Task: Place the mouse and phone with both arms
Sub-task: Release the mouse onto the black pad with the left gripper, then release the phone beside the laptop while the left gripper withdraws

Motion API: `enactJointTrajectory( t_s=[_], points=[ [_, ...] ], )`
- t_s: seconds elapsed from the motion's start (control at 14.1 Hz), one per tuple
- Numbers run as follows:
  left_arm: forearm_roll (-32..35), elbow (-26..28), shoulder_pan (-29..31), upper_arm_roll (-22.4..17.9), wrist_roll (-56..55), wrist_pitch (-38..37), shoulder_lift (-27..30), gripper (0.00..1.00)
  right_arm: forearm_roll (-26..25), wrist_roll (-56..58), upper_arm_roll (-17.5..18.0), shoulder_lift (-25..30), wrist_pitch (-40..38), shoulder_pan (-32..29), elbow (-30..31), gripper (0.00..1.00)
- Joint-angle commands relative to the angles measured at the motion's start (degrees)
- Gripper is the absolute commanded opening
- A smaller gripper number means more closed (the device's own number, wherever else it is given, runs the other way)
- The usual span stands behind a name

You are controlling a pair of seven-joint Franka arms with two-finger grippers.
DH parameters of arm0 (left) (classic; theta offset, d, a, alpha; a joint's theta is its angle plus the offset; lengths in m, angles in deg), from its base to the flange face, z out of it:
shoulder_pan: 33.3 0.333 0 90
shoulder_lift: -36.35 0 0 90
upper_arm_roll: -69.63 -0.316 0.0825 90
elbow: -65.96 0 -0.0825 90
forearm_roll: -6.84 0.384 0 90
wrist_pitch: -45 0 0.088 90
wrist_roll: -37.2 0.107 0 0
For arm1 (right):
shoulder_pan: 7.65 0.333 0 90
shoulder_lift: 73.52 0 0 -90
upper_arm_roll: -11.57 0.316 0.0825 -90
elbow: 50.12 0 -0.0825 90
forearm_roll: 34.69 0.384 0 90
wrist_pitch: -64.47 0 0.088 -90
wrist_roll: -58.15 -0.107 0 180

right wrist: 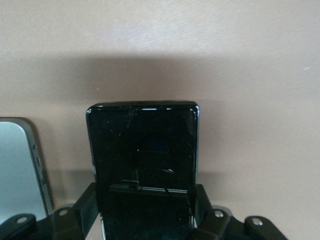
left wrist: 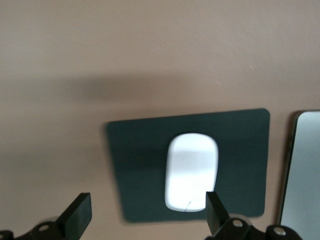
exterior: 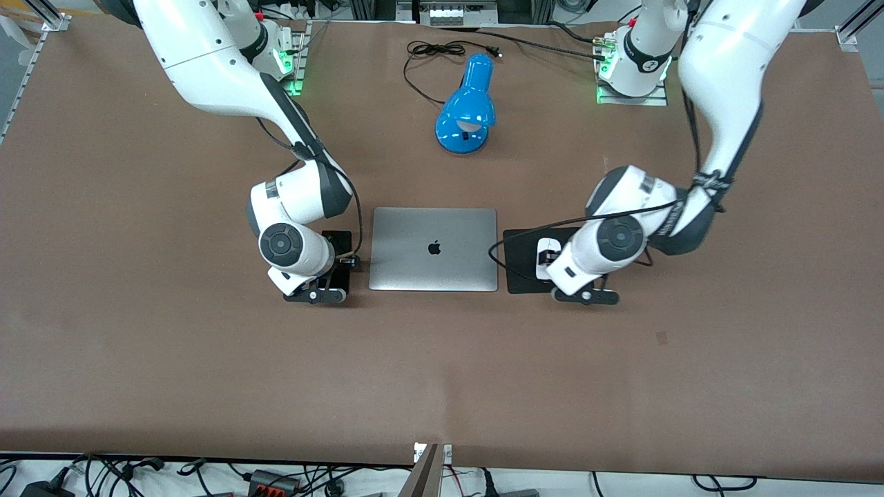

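Observation:
The white mouse (exterior: 547, 246) lies on the black mousepad (exterior: 519, 266) beside the laptop, toward the left arm's end of the table. My left gripper (exterior: 561, 270) is moving over the pad. In the left wrist view it (left wrist: 148, 220) is open wide and empty, with the mouse (left wrist: 192, 170) just inside one fingertip (left wrist: 216, 212). The black phone (exterior: 338, 243) lies flat beside the laptop toward the right arm's end. My right gripper (exterior: 336, 276) is low over it, and in the right wrist view it (right wrist: 145, 205) is shut on the phone's (right wrist: 142, 145) long edges.
A closed silver laptop (exterior: 433, 248) lies between the phone and the mousepad. A blue desk lamp (exterior: 466, 103) with a black cord (exterior: 435, 50) lies farther from the front camera, between the arm bases. The brown table top (exterior: 442, 373) runs to the front edge.

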Motion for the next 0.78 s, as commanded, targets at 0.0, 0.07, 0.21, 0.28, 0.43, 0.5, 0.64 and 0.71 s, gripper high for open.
enactJointTrajectory(
  t_s=[0.0,0.07,0.21,0.28,0.43,0.5,0.64,0.71],
  points=[
    [1.37,-3.97,2.68,0.20,0.49,-9.78,5.98,1.00,1.25,-1.47,0.14,-0.51,1.33,0.50,-0.03,0.87],
    [1.29,-4.94,3.99,0.28,2.15,-12.15,8.09,1.00,1.69,-1.82,0.14,-0.33,1.07,0.68,-0.21,1.00],
    [0.50,-6.43,7.15,0.63,5.67,-15.94,11.43,1.00,1.78,-3.40,0.14,2.90,0.02,-0.19,-0.47,1.00],
    [0.41,-6.79,8.39,0.64,7.95,-18.22,12.67,1.00,1.78,-3.41,-0.03,4.83,-1.20,-0.20,-0.65,1.00],
    [0.41,-9.58,10.24,0.64,12.70,-23.14,15.13,1.00,1.61,-2.80,-0.65,9.23,-5.32,-0.98,-1.61,1.00],
    [0.32,-12.30,10.77,0.64,13.59,-25.68,15.58,1.00,1.34,-2.71,-0.56,11.16,-7.43,-2.38,-2.57,1.00],
    [0.67,-17.41,10.86,0.37,13.25,-29.30,15.32,1.00,1.08,-1.48,-0.56,14.16,-11.56,-4.76,-5.99,1.00],
    [0.50,-17.08,11.12,0.20,13.33,-28.97,15.23,1.00,0.90,-0.08,-0.56,14.95,-14.11,-5.81,-8.62,1.00]
  ],
)
